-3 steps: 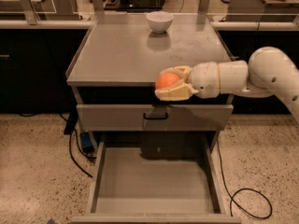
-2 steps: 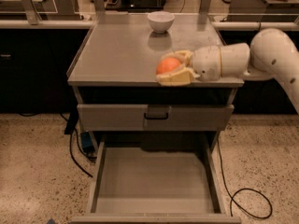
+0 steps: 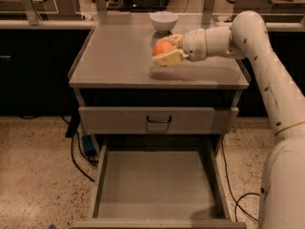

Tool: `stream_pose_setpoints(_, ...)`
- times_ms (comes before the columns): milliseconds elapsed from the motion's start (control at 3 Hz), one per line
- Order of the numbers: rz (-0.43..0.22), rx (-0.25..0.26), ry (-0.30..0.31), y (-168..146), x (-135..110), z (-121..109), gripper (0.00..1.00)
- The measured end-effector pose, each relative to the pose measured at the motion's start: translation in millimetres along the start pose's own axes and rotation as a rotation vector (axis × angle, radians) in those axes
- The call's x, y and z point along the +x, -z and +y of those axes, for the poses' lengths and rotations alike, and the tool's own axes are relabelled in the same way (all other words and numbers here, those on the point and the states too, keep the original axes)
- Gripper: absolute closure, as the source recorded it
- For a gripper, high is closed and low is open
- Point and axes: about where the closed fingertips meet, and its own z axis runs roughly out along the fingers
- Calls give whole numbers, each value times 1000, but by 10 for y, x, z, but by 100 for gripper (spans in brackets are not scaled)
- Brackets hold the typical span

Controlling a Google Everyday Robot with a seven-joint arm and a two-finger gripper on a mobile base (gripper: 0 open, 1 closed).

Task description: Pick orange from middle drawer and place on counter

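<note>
Starting far left: black cables (image 3: 76, 151) snaking over the speckled floor beside the cabinet. Moving in, onto the counter (image 3: 109, 56), grey and matte, front left corner catching the light. Down below it, the middle drawer (image 3: 102, 185), pulled well out towards the camera, flat floor showing. Between the two, a shut drawer front (image 3: 119, 120) with a dark loop handle (image 3: 158, 119). Back up top, close to the counter's back edge and just right of centre, a white bowl (image 3: 163, 21), upright. Right in front of that, the orange (image 3: 161, 47), held just above the surface, about midway between front and back edges, shadow underneath. Pinched tight in the gripper (image 3: 165, 49), one pale finger (image 3: 174, 38) on the far side, the other on the near side, jaws closed onto the fruit. And sweeping in over the right edge, the white arm (image 3: 267, 75)
</note>
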Motion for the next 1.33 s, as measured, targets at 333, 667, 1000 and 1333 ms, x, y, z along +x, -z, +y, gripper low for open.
stream_pose_setpoints(333, 2, -5, -2, -23, 15, 15, 100)
stream_pose_setpoints(667, 31, 9, -30, -107, 232, -132, 100)
stream_pose_setpoints(1000, 70, -4, -88, -183, 507, -199, 100)
stream_pose_setpoints(1333, 70, -4, -88, -183, 507, -199, 91)
